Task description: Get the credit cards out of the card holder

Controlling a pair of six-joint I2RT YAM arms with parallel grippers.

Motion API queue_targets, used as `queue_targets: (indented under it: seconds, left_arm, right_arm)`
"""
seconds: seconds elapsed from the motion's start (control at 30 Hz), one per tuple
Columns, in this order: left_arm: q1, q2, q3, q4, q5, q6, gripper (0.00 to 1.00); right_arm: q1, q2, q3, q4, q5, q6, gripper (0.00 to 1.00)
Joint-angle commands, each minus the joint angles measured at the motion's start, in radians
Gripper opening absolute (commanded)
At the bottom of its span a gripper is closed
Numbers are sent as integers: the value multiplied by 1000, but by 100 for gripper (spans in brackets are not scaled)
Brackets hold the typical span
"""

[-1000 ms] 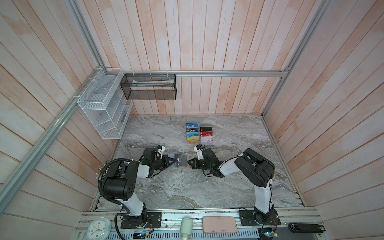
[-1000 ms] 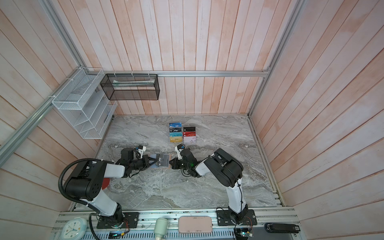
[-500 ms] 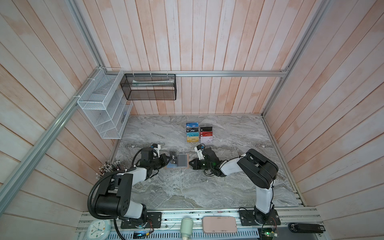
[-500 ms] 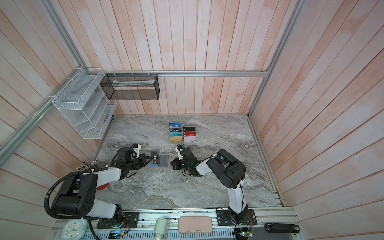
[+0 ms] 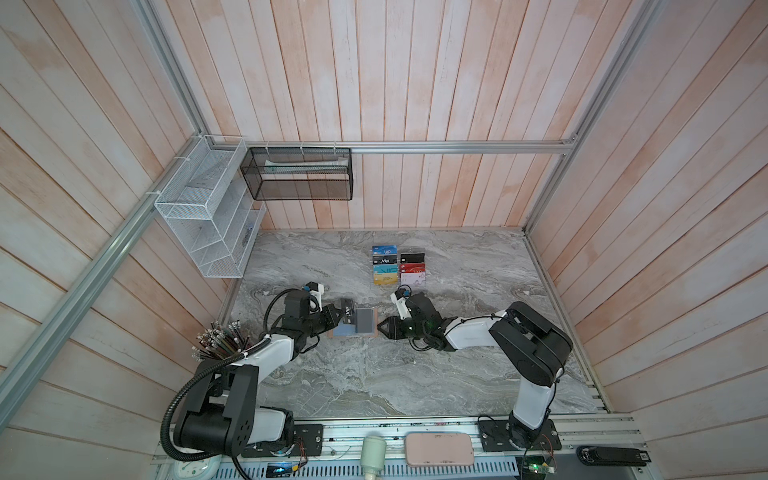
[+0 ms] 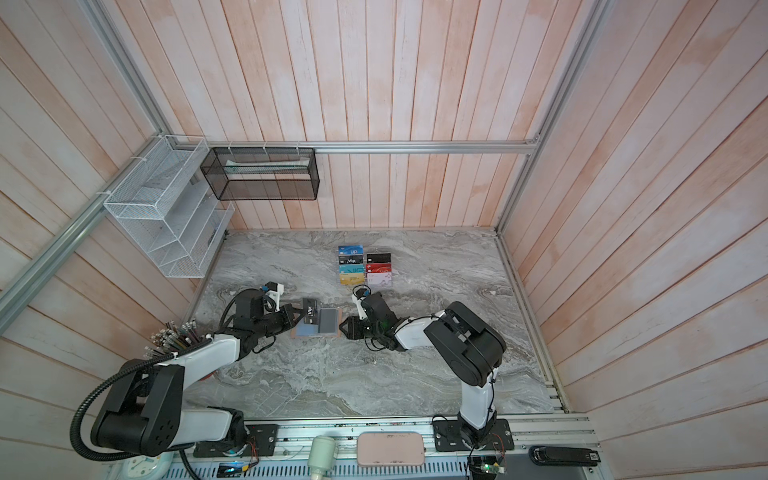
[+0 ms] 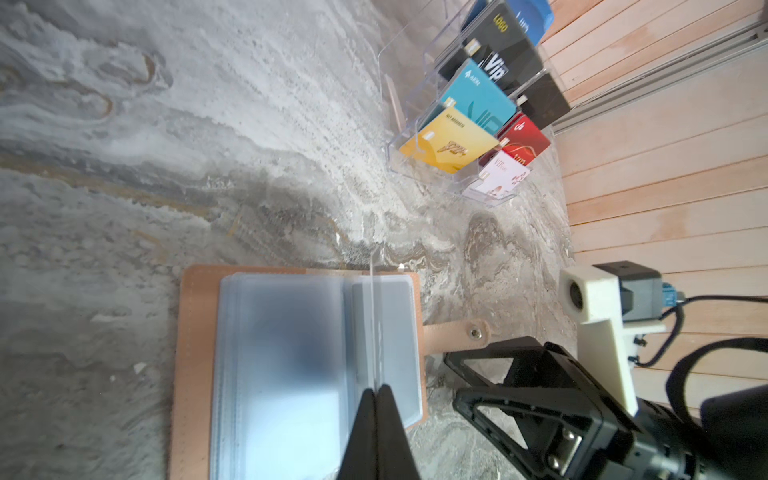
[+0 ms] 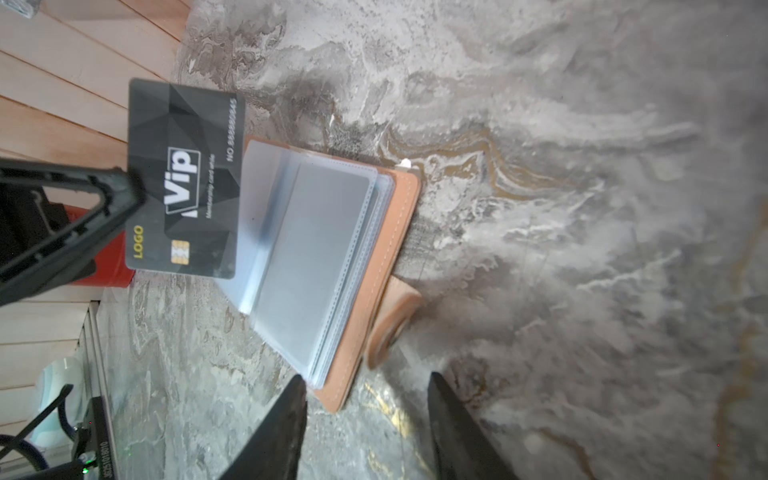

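Observation:
The card holder (image 5: 362,325) (image 6: 326,325) lies open on the marble, tan cover (image 7: 195,332) (image 8: 374,249) down, clear sleeves (image 8: 316,249) up, snap tab (image 7: 457,332) pointing at my right gripper. My left gripper (image 5: 336,318) (image 6: 298,318) (image 7: 376,392) is shut on a black "Vip" credit card (image 5: 347,316) (image 6: 311,315) (image 8: 183,178). The card stands on edge over the holder's left half and shows edge-on (image 7: 375,324) in the left wrist view. My right gripper (image 5: 380,328) (image 6: 343,327) (image 8: 365,378) is open at the holder's right edge, by the tab, holding nothing. No other credit cards show in the sleeves.
A clear acrylic rack of coloured cards (image 5: 399,266) (image 7: 469,124) stands just behind the holder. A bundle of pencils (image 5: 220,340) sits beside the left arm. A white wire shelf (image 5: 208,216) and a black mesh basket (image 5: 297,174) hang on the walls. A pink case (image 5: 438,449) lies on the front rail.
My right gripper has opened and let go at the holder's right edge. The left arm's elbow has risen higher while its gripper stays shut on the Vip card.

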Motion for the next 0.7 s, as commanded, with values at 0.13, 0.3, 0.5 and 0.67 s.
queue_targets:
  seconds: [0.13,0.3,0.5,0.67]
  left_arm:
    - [-40,-55,80,-80,-64,59,0]
    - [-68,-78,145,-138,-104,103,0]
    - [-103,-76,267,-219,-131,206,0]
    - [-162,-4,411,-307,-181,360,0]
  right_arm:
    - [-8,-135,-9,-134,65,-49,67]
    - [-31,-236,-40,-184,103,-75,78]
    - [-103,-359,-82,-257,140,-115,86]
    - [-195,-469,-129,-291,130,-126,96]
